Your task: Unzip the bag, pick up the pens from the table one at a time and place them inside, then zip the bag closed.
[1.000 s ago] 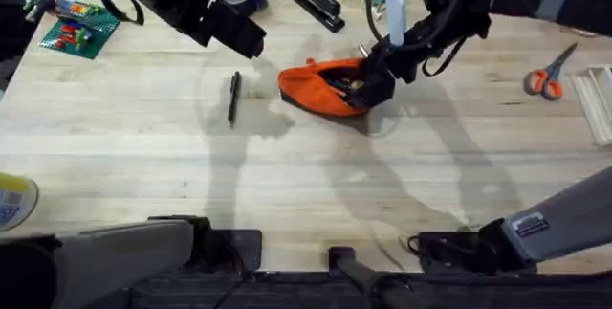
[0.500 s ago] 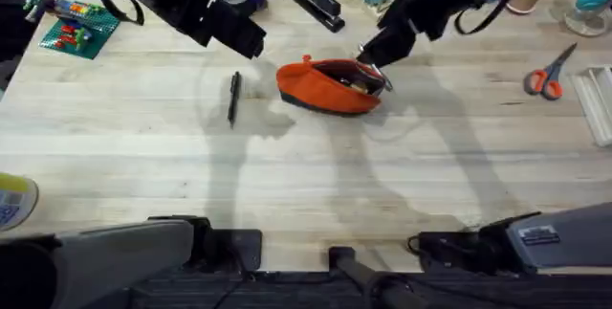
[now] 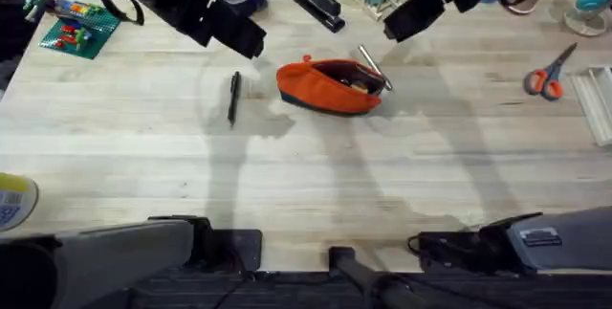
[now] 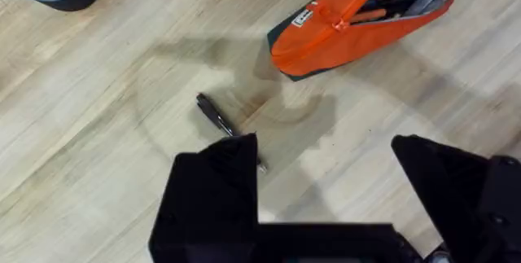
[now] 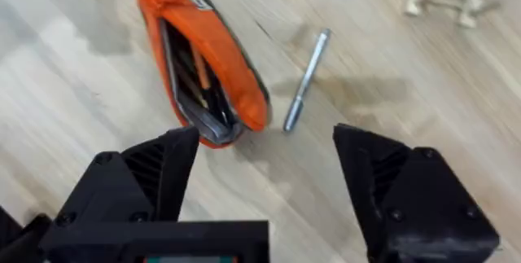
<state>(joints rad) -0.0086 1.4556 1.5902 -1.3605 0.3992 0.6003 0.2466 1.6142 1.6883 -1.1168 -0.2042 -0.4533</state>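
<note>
Now unzipped orange bag (image 3: 330, 86)

**Right claw withdrawn from bag; silver pen exposed**

One second earlier, the right claw (image 3: 400, 28) was down at the open end of the bag (image 3: 328, 86), pressing into the mouth. Half a second ago it had lifted to just above that end. It now stands clear of the bag, up and back from it, fingers (image 5: 163, 169) spread wide with nothing between them.

The bag has shifted slightly and settled flatter on the tabletop (image 3: 306, 175), its mouth open below the claw.

The silvery-grey pen (image 3: 374, 66), previously covered by the claw, now lies on the tabletop just beside the bag's open end.
</note>
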